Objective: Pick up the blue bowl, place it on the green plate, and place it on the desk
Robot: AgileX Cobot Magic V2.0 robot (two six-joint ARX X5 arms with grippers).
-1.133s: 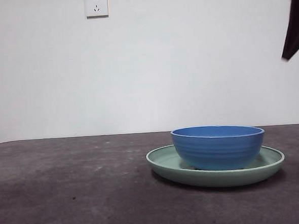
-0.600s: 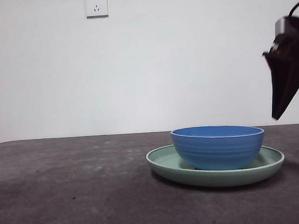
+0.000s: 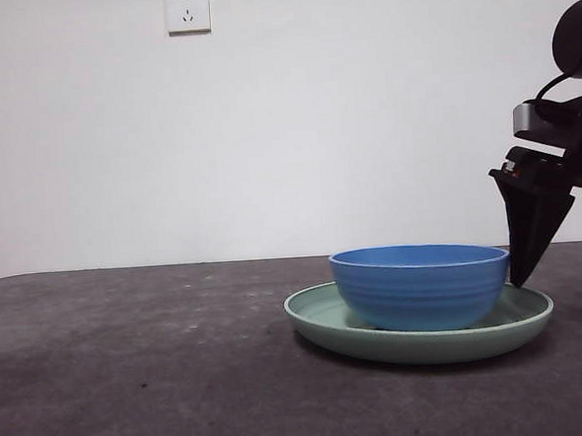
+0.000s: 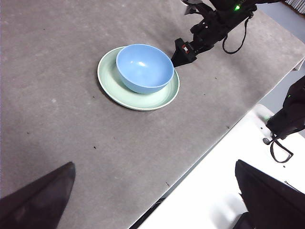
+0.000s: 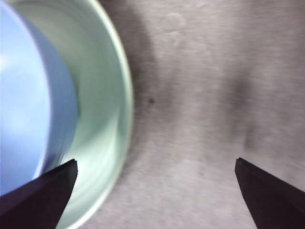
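Note:
The blue bowl [image 3: 421, 285] [image 4: 144, 67] sits upright inside the green plate [image 3: 322, 320] [image 4: 107, 78] on the desk [image 3: 132, 366]. My right gripper [image 3: 521, 275] [image 4: 182, 51] [image 5: 155, 191] hangs low just beside the bowl's right wall, over the plate's rim, jaws open with nothing between them. In the right wrist view the bowl [image 5: 24, 95] and plate [image 5: 102, 109] lie near one jaw, with bare desk [image 5: 200, 95] under the rest of the gap. My left gripper [image 4: 152, 200] waits high above the desk, open and empty.
A white wall socket [image 3: 187, 9] is on the back wall. In the left wrist view the desk's edge [image 4: 205, 148] runs diagonally, with a white surface [image 4: 224, 191] beyond it. Bare desk [image 4: 57, 95] stretches away from the plate.
My right gripper has come down from the upper right corner to the bowl's right side. The bowl seems to have shifted slightly left on the plate.

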